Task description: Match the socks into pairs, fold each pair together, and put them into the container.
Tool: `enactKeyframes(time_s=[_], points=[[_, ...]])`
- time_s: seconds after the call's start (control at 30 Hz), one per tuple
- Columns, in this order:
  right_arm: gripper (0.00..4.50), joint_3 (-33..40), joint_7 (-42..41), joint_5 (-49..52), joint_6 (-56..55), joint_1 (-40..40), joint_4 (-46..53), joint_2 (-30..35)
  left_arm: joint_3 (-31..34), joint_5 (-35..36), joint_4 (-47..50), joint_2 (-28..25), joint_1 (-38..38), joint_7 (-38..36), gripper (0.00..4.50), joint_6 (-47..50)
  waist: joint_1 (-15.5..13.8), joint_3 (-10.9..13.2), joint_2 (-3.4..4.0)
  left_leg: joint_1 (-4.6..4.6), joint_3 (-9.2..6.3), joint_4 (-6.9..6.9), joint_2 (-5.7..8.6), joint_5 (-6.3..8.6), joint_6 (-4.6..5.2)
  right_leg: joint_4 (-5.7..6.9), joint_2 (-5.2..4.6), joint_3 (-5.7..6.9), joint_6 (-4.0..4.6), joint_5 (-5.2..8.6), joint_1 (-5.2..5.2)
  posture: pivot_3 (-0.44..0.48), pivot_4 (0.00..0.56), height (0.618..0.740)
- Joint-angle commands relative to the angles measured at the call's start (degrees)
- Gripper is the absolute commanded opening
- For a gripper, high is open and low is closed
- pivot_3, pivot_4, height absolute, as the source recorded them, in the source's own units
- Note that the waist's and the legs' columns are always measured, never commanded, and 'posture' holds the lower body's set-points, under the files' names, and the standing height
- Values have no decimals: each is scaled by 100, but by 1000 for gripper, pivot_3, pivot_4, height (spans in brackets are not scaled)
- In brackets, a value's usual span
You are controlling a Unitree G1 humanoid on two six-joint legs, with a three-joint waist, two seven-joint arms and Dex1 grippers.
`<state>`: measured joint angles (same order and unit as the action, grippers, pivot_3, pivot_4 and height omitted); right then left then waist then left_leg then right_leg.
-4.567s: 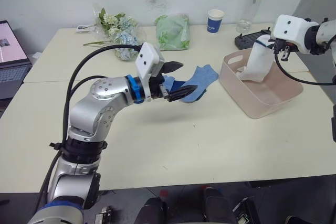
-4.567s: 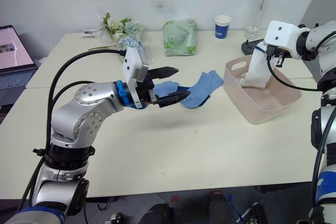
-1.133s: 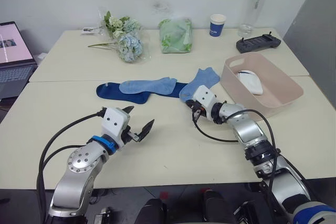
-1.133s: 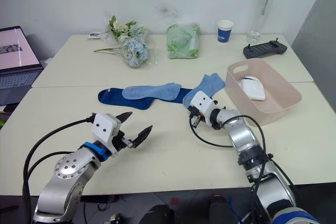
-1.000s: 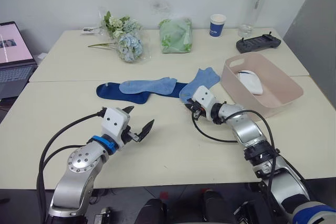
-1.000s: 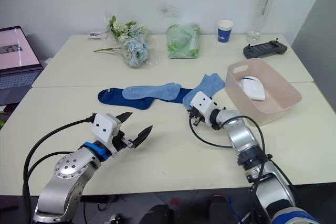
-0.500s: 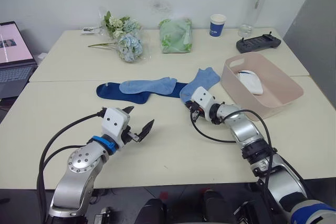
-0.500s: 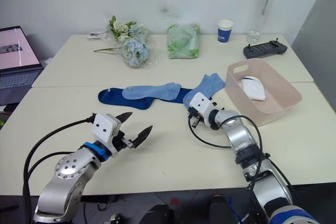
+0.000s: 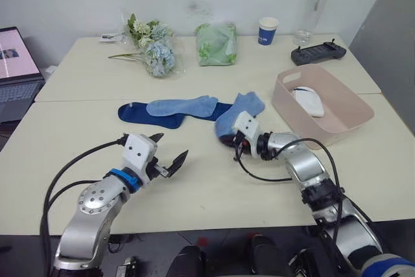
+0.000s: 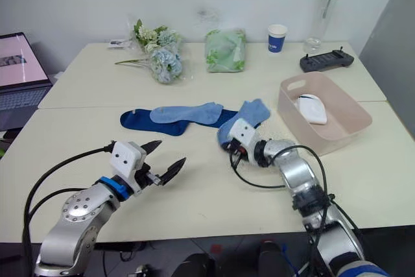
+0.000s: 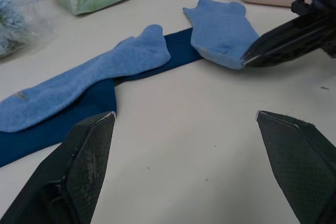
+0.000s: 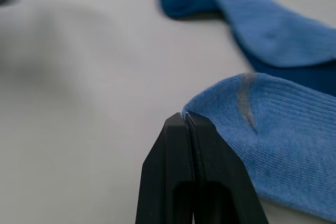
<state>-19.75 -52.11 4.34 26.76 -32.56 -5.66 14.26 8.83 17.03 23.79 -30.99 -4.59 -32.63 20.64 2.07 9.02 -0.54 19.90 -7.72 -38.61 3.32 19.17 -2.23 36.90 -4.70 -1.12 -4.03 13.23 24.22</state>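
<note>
dragging one light blue sock by its edge, the right gripper has pulled it away from the pink container, toward the near side, so pairing the blues is under way. its jaws are pinched shut on that edge. the other light blue sock lies on a navy sock, farther from the container. the left gripper hovers wide open, nearer still.

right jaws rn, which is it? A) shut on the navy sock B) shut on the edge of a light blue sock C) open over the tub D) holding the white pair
B: in the right wrist view the jaws of the right gripper are closed together, pinching the edge of the light blue sock just off the table; the white socks lie in the tub.
</note>
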Motion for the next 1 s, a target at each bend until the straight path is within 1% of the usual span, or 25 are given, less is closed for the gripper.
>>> enactKeyframes(time_s=[0.03,0.1,0.2,0.3,0.4,0.53,0.63,0.7,0.77,0.8,0.87,0.93,1.0], points=[[22,-400,-126,391,758,16,575,-413,549,294,-131,-342,-113,-374,4500,-30,16,2,2,-2,-2,3,-4,0,0,2,5,0,2,1,1,0,150,740],[22,-571,-208,455,1043,-3,642,-473,636,371,-175,-471,-133,-520,4500,4,-9,2,3,-2,-6,9,-4,0,0,4,7,3,2,1,6,0,150,740],[22,-432,-50,571,1210,-153,379,-666,707,451,-234,-622,-152,-668,4500,100,-57,3,0,0,-11,8,0,-1,-1,-4,-3,8,1,1,1,0,150,740],[22,-376,-114,484,1056,-212,331,-414,741,610,-157,-634,-182,-735,4500,245,-58,3,0,1,-10,6,6,-1,-1,-6,-12,7,1,1,1,0,150,740],[22,-585,-483,391,890,-116,587,154,704,571,-243,-657,-56,-734,4500,213,-56,3,0,2,-11,8,7,-1,-1,-7,-12,11,0,2,2,0,150,740],[22,-617,-980,688,1049,19,1139,693,568,505,-448,-717,220,-817,4500,155,-41,4,-2,1,-9,11,7,-1,-1,-6,-7,13,0,2,2,0,150,740],[22,-630,-1570,865,1077,230,1687,1443,399,466,-579,-763,435,-971,4500,123,-27,5,-1,0,-7,15,4,-1,-1,-5,-2,10,0,2,3,0,150,740],[22,-657,-2052,884,874,398,2021,2103,283,478,-635,-772,583,-1055,4500,148,-37,7,-5,2,-7,15,6,0,-1,-11,-4,13,-1,2,1,0,150,740],[22,-647,-2378,890,676,499,2247,2627,169,469,-679,-783,693,-1154,4500,148,-49,10,-9,3,-7,14,7,0,0,-14,-10,13,-2,3,-1,0,150,740],[22,-619,-2476,900,592,523,2324,2812,126,468,-708,-770,757,-1182,4500,147,-51,12,-12,4,-7,14,7,0,0,-15,-12,14,-2,3,-1,0,150,740],[22,-511,-2483,928,525,501,2367,2971,48,444,-799,-747,889,-1214,4500,119,-46,13,-14,3,-6,13,7,0,0,-13,-12,15,-3,3,-3,0,150,740],[22,-575,-2601,613,48,446,2332,3264,-47,417,-905,-737,1024,-1271,4500,99,-38,14,-16,0,-6,14,3,0,0,-10,-5,16,-2,3,-5,0,150,740],[22,-746,-2775,20,-694,326,2267,3699,-224,367,-1032,-711,1238,-1341,4500,69,-43,14,-15,1,-5,13,4,0,0,-9,-6,16,-3,3,-4,0,150,740]])
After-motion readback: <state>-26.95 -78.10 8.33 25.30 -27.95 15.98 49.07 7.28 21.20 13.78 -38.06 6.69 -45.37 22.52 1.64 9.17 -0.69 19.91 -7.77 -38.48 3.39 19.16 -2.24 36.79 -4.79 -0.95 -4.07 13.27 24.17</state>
